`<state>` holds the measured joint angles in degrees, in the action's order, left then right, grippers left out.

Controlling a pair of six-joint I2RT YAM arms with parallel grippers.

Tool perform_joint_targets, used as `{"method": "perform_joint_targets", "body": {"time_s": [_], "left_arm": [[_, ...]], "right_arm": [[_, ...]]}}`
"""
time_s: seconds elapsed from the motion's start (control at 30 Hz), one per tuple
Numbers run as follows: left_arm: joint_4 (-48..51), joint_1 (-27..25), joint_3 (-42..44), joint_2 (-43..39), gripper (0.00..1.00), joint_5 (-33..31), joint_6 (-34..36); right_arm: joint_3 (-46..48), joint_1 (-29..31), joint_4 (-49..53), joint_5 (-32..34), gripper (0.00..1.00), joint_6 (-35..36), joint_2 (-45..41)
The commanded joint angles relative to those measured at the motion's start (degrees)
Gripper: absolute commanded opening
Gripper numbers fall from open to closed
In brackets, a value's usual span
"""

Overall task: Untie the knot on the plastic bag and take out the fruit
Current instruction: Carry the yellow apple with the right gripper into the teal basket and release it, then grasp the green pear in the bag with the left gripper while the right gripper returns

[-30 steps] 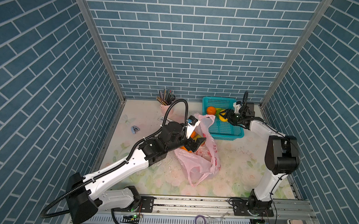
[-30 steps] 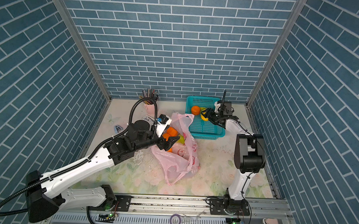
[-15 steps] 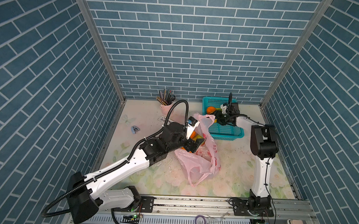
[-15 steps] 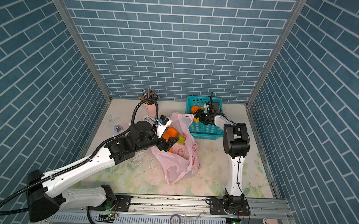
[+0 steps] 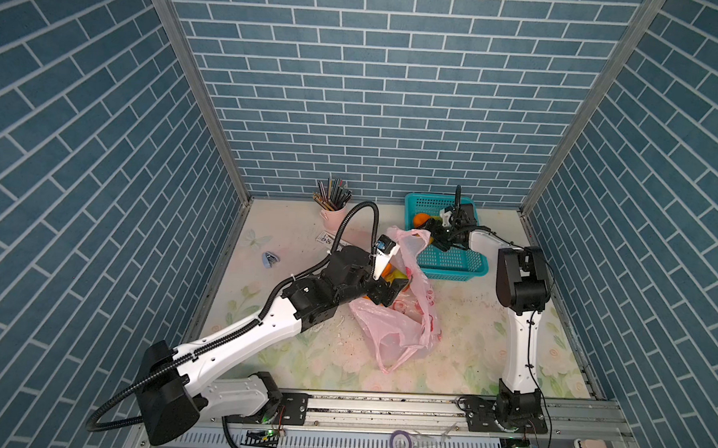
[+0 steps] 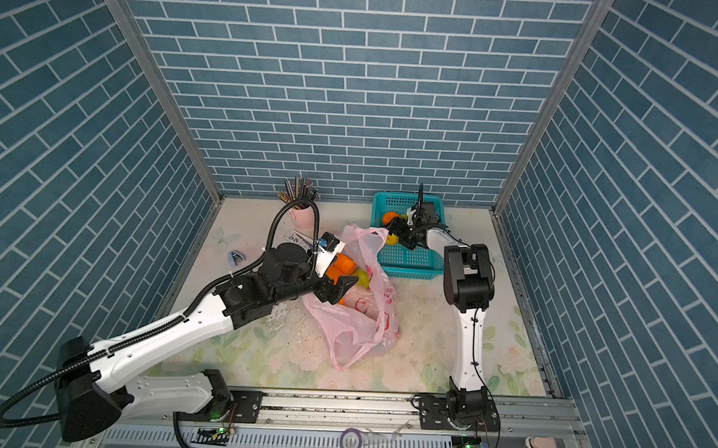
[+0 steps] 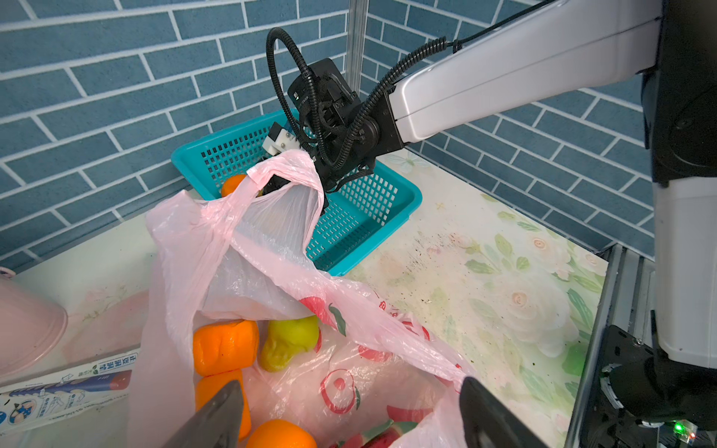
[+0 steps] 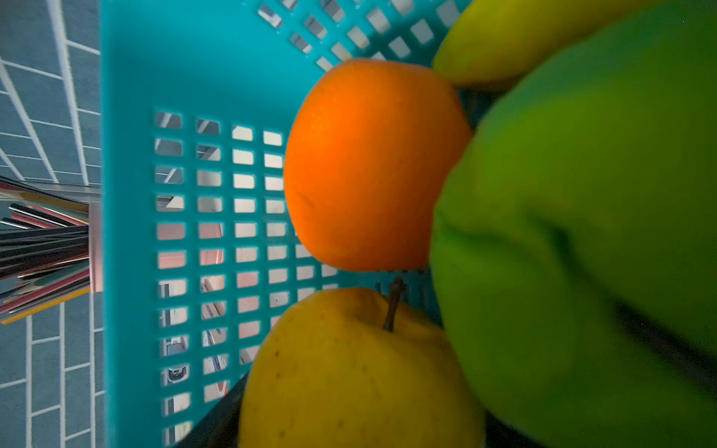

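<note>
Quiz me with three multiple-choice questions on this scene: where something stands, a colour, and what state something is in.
1. Where does the teal basket stand?
A. at the front rail
B. in the very middle
C. at the back, beside the plastic bag

2. What colour is the cup holding the pencils?
A. pink
B. black
C. green

3. How are the left fingers at the bag's mouth?
A. shut on an orange
B. spread wide, holding nothing
C. out of sight

Answers: 1 C, both top views show it at the back next to the bag. 2 A, the cup is pale pink. 3 B, the left wrist view shows a wide empty gap between them.
</note>
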<state>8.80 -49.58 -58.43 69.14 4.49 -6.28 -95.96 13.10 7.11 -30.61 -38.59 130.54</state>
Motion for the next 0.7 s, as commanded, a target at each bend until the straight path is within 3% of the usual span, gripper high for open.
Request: {"method": "perform_joint_targets", "body": {"time_s": [0.0, 0.4, 0.67], "left_arm": [[-0.45, -0.07, 0.63, 0.36, 0.87, -0.54, -1.08], [-1.42, -0.19, 0.36, 2.87, 0.87, -1.02, -3.54], [-0.63, -1.22, -1.25, 8.2, 0.73, -5.82, -4.05]], "right_arm": [[-0.05, -0.32, 3.05, 1.8, 0.84, 1.8, -3.82], [4.66, -1.23, 7.21, 5.3, 0.86, 5.83, -17.8], [12.05, -1.24, 9.84, 7.14, 0.85, 9.55, -36.75]]}}
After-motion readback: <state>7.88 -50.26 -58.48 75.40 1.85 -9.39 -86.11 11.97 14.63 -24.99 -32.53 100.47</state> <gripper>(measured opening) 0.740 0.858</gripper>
